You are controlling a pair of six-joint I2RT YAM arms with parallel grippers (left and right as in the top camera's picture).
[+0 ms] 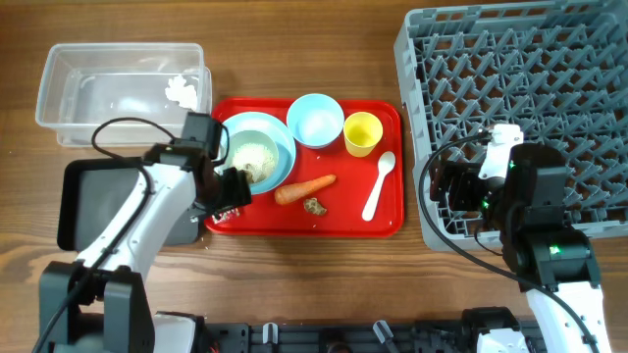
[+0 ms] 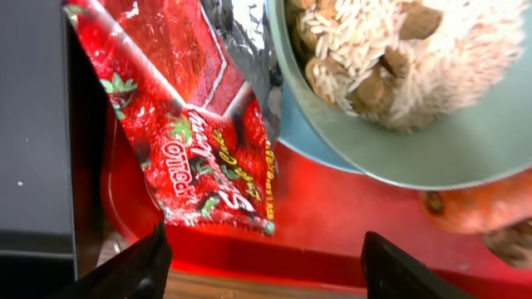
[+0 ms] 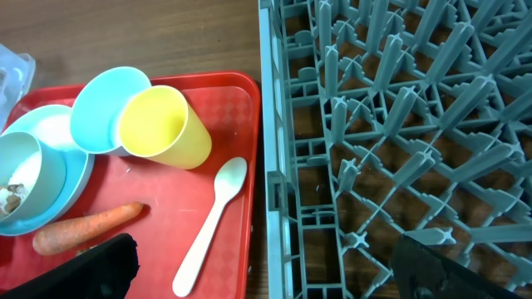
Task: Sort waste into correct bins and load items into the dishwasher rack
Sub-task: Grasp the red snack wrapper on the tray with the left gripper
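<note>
Two claws stood open, and neither held anything. The left claw (image 2: 266,270), fingers (image 2: 141,266) spread wide, hung low over the near left corner of the red tray (image 1: 348,203), just above the bottom edge of the red crinkled wrapper (image 2: 191,141). The wrapper lay on that tray, its silver lining curling up against the mint bowl (image 2: 432,158) that held the white rice-like crumbs (image 2: 374,37). The bowl sat in the wide light-blue dish (image 1: 287,147).

From overhead we could see only a small edge of the wrapper, since the left arm and claw covered the rest. The same arm crossed the black tray (image 1: 83,196) by the desk's (image 1: 314,59) left edge. The clear tub (image 1: 108,88) sat near the far left corner with the white crumpled tissue (image 1: 182,91) inside.

On the red tray, the orange carrot (image 1: 305,188) and the brown scrap (image 1: 315,206) lay just beside the dish. The pale blue bowl (image 1: 315,120) and yellow cup (image 1: 362,133) stood side by side behind them, with the white spoon (image 1: 379,184) toward the tray's right end.

The right claw (image 3: 266,274), also spread wide, hovered above the left wall of the grey rack (image 1: 549,88), which ran out of view at the far and right edges.
</note>
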